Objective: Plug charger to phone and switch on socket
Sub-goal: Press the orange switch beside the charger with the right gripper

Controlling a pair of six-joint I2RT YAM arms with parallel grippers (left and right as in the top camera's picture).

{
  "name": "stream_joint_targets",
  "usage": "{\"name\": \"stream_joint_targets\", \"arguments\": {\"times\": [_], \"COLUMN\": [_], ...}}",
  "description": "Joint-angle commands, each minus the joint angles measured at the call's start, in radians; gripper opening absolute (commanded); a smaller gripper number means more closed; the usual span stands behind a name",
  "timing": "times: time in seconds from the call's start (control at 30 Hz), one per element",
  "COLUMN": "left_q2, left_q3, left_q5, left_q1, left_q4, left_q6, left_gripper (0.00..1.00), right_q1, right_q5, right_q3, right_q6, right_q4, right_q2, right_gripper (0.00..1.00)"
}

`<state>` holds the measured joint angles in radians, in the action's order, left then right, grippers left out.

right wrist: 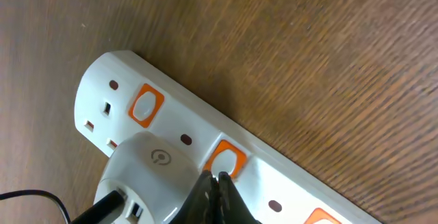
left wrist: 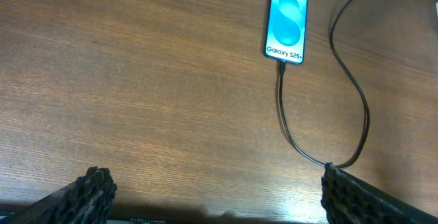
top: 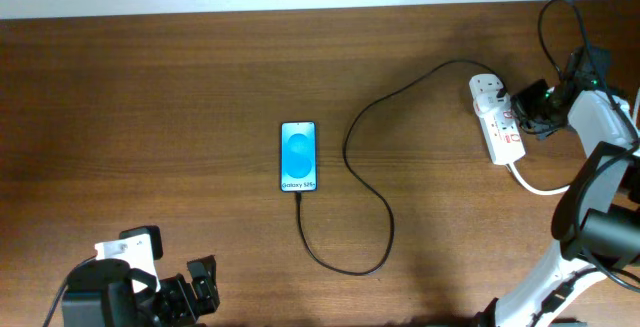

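Observation:
The phone (top: 298, 156) lies mid-table, blue screen up; it also shows in the left wrist view (left wrist: 286, 21). The black charger cable (top: 372, 182) is plugged into the phone's bottom edge, loops right and runs to the white adapter (right wrist: 147, 166) seated in the socket strip (top: 497, 119). In the right wrist view the strip (right wrist: 287, 183) shows orange-framed rocker switches. My right gripper (right wrist: 215, 179) is shut, its fingertips touching the switch (right wrist: 227, 159) next to the adapter. My left gripper (left wrist: 212, 193) is open and empty, high over bare table near the front edge.
The strip's thick white cord (top: 535, 185) curves off to the right under my right arm. Another switch (right wrist: 146, 106) sits near the strip's end. The wooden table's far edge (top: 250, 15) meets a pale wall.

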<state>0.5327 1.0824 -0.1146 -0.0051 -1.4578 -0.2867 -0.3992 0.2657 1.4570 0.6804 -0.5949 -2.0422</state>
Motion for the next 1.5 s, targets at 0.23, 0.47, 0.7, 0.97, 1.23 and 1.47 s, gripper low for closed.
{"name": "stream_joint_targets", "arguments": {"times": [0.23, 0.47, 0.7, 0.97, 1.23, 1.47], "left_q2": [-0.003, -0.003, -0.003, -0.003, -0.003, -0.003], "left_q3": [-0.001, -0.001, -0.001, -0.001, -0.001, -0.001], "left_q5": [0.011, 0.011, 0.011, 0.011, 0.011, 0.011], "left_q1": [-0.001, -0.001, -0.001, -0.001, -0.001, -0.001], "left_q4": [0.001, 0.001, 0.001, 0.001, 0.001, 0.001], "left_q6": [0.012, 0.012, 0.012, 0.012, 0.012, 0.012], "left_gripper": [1.00, 0.99, 0.99, 0.99, 0.99, 0.99], "right_q1": [0.032, 0.040, 0.073, 0.101, 0.130, 0.132], "right_q5": [-0.054, -0.061, -0.069, -0.092, -0.095, -0.090], "right_q3": [0.020, 0.020, 0.012, 0.012, 0.012, 0.012], "right_q6": [-0.101, -0.127, -0.176, -0.175, -0.175, -0.175], "right_q4": [0.009, 0.034, 0.022, -0.017, -0.024, -0.018], "right_q2": [-0.043, -0.043, -0.045, -0.046, -0.046, -0.046], "right_gripper": [0.04, 0.04, 0.04, 0.04, 0.04, 0.04]}}
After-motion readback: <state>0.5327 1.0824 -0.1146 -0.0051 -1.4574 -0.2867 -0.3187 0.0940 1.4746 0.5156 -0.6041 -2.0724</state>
